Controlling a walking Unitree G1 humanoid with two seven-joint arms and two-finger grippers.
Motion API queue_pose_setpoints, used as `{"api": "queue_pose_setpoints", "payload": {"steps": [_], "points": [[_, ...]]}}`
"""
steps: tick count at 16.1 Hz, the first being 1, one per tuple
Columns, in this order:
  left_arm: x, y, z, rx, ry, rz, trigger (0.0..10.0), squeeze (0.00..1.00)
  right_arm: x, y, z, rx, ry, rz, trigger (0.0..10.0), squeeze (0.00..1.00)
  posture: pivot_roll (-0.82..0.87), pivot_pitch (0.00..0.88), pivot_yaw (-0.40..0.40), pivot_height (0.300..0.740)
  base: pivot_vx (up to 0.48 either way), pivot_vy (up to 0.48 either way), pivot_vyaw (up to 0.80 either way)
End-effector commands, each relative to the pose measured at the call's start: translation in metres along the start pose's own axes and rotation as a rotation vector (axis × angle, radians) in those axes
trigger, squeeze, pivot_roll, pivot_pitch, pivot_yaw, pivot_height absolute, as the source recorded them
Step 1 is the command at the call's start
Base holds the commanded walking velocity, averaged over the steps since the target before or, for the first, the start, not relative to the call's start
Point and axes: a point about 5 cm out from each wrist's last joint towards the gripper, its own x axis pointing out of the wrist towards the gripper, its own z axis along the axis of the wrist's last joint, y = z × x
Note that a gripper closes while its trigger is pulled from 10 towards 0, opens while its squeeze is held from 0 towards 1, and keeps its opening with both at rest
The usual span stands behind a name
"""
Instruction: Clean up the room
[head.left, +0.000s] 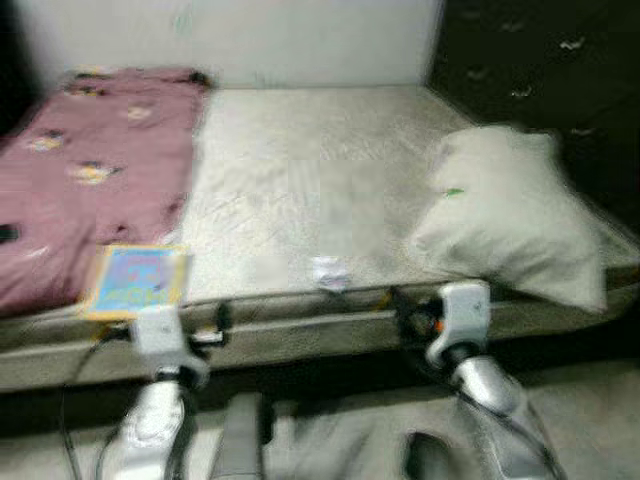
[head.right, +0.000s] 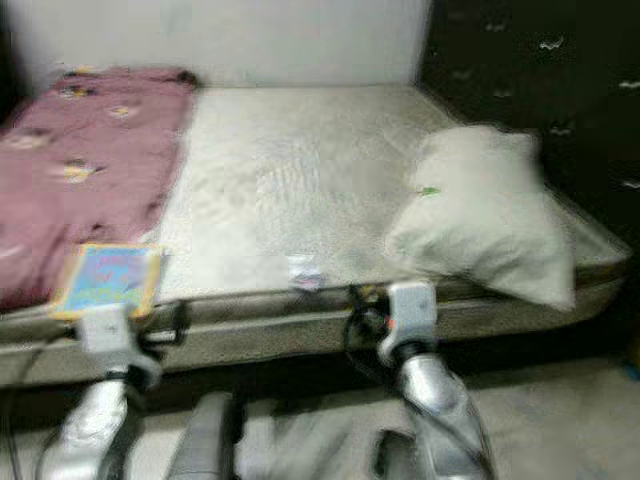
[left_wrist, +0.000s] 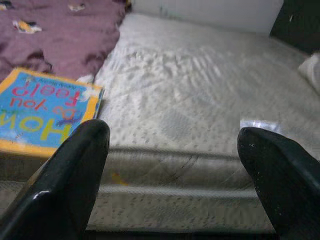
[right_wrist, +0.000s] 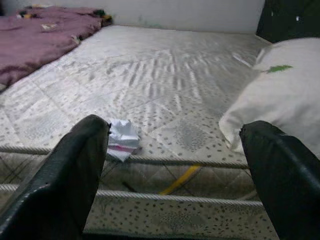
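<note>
Evidently you had barely begun: both claws, left (left_wrist: 172, 165) and right (right_wrist: 175, 165), stood spread and empty at the bare mattress's (head.left: 300, 180) edge, crumpled white paper (right_wrist: 122, 139) and blue picture book (left_wrist: 42, 112) uncollected there.

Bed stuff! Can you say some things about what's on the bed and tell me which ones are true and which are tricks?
1. A picture book lies at the mattress edge near the pink blanket. True.
2. The pillow is on the robot's left side. False: it lies on the right side of the bed.
3. A small crumpled wrapper sits near the front edge of the mattress. True.
4. The right hand is squeezing the pillow. False: its fingers are open and hold nothing.
5. The left hand is open, in front of the mattress. True.
6. The blanket is green. False: it is pink.
</note>
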Motion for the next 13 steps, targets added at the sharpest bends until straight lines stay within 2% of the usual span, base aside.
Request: {"api": "queue_pose_setpoints", "payload": {"steps": [1,2,7,13], "points": [[0.0018,0.0035,0.0041,0.014,-0.009,-0.003,10.0,0.00,0.0013,0.0066,0.0027,-0.002,-0.012,0.026,10.0,0.00,0.03,0.012,0.004,0.590,0.000,0.000,0.80],[0.0013,0.0030,0.0034,0.013,-0.007,-0.010,10.0,0.00,0.0003,0.0055,0.0023,0.020,-0.012,0.018,10.0,0.00,0.03,0.011,0.006,0.590,0.000,0.000,0.79],[0.0006,0.0019,0.0018,0.009,0.001,-0.016,10.0,0.00,-0.0002,0.0048,0.0009,0.028,-0.003,0.025,10.0,0.00,0.03,0.010,0.001,0.590,0.000,0.000,0.00],[0.0012,0.0008,0.0022,0.005,0.002,-0.019,10.0,0.00,0.0006,0.0047,0.0012,0.031,0.003,0.029,10.0,0.00,0.03,0.018,-0.002,0.590,0.256,0.000,0.00]]}}
